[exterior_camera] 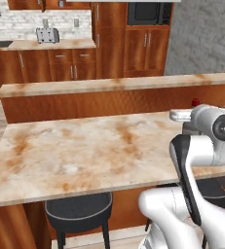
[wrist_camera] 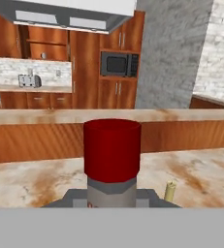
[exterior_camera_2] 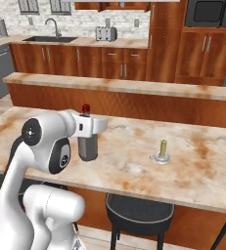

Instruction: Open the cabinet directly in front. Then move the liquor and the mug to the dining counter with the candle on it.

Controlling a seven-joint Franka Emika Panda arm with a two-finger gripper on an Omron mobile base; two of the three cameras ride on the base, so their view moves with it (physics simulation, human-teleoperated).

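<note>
Liquor bottle (exterior_camera_2: 88, 144) stands upright on the dining counter (exterior_camera_2: 192, 166), well left of the candle (exterior_camera_2: 162, 149) from the right base camera, with the gripper (exterior_camera_2: 88, 131) closed narrowly on its upper body just under the red cap (wrist_camera: 112, 147). From here, 1 risk is a tip: if the hand draws back or sideways before the jaws part, it would drag the tall, narrow bottle over, and smooth glass on a polished slab gives little to stop it sliding. Another is a swing toward the candle, which is thin and sits only on a small round saucer, so a light knock could topple it. The mug is not on this counter, so I judge half the job is still to do. The bottle is grey-clear glass, cylindrical, with a squat matt cap; the counter is glossy beige marble-look stone with rust veins, over black round stools (exterior_camera: 79, 211) and warm wood panelling.
</note>
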